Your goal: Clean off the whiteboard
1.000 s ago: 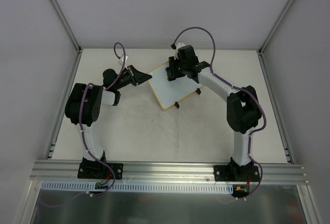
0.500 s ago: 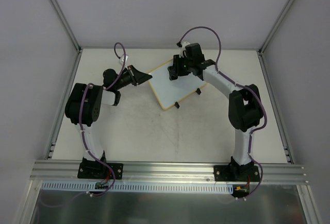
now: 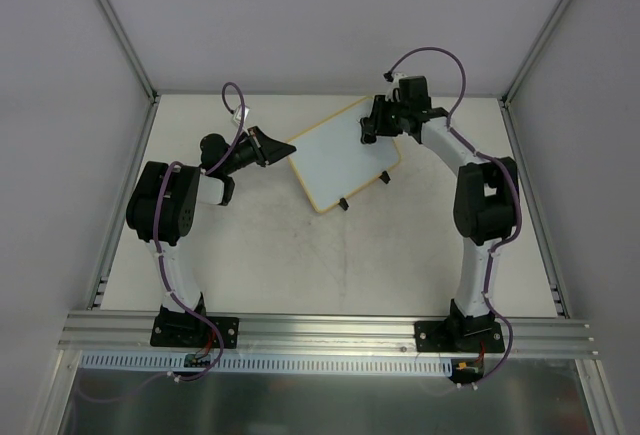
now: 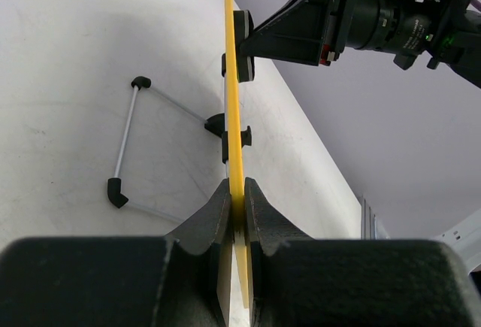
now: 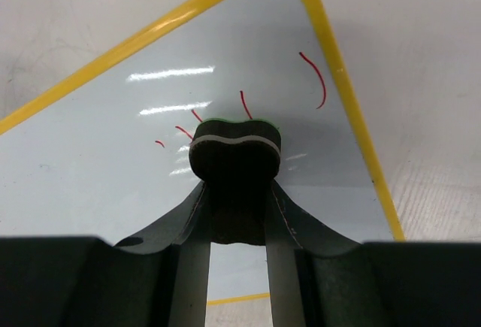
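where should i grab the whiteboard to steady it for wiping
Grip the whiteboard by its thin yellow frame edge at the left corner, edge-on from the left, one finger on each face. It is flat and thin, so an edge pinch fits, as the left gripper does, leaving the face free for the eraser in the right gripper.

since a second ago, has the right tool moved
Yes. The right tool has slid rightward over the whiteboard, from its middle toward its far right corner, nearer the right frame post.
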Available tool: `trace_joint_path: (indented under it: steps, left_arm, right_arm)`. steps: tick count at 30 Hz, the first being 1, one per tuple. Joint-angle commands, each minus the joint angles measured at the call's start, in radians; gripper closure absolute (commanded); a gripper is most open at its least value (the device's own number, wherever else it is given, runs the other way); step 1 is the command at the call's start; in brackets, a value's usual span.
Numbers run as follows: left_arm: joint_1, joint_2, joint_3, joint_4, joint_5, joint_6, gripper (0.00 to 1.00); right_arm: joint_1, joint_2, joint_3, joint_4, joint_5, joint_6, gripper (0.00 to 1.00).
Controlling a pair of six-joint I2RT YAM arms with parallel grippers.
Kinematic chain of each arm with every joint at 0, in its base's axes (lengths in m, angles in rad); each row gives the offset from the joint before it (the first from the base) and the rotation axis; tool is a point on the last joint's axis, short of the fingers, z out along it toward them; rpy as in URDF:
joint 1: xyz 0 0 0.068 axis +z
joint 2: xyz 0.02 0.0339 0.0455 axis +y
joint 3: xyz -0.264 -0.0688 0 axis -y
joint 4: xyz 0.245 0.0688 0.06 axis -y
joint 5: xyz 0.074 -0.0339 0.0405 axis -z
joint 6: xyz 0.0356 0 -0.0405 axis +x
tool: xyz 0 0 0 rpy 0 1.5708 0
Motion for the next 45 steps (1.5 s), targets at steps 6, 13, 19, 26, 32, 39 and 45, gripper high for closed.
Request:
trace_joint_path:
  steps: [6,13,19,26,32,39,45]
  left_arm:
    - [-0.016,-0.040,-0.006,0.087,0.101,0.060,1.00]
    - [-0.016,-0.037,-0.006,0.089,0.101,0.058,1.00]
    - [-0.016,-0.038,-0.004,0.087,0.101,0.058,1.00]
    - [-0.016,-0.042,-0.007,0.087,0.106,0.060,1.00]
    - [-0.016,-0.037,-0.001,0.084,0.106,0.061,1.00]
    - [-0.021,-0.032,0.005,0.078,0.106,0.064,1.00]
    - [-0.021,-0.043,0.005,0.063,0.104,0.076,1.00]
  right_arm:
    - [-0.090,0.075,0.019,-0.020,0.048,-0.003,1.00]
    - [-0.100,0.056,0.026,-0.019,0.044,-0.006,1.00]
    - [-0.053,0.032,0.057,-0.051,0.066,-0.035,1.00]
    - [-0.033,0.059,0.150,-0.099,0.065,-0.043,1.00]
    - [0.010,0.059,0.172,-0.116,0.068,-0.051,1.00]
    - [0.130,0.056,0.175,-0.122,0.079,-0.066,1.00]
    - [0.219,0.058,0.160,-0.119,0.076,-0.057,1.00]
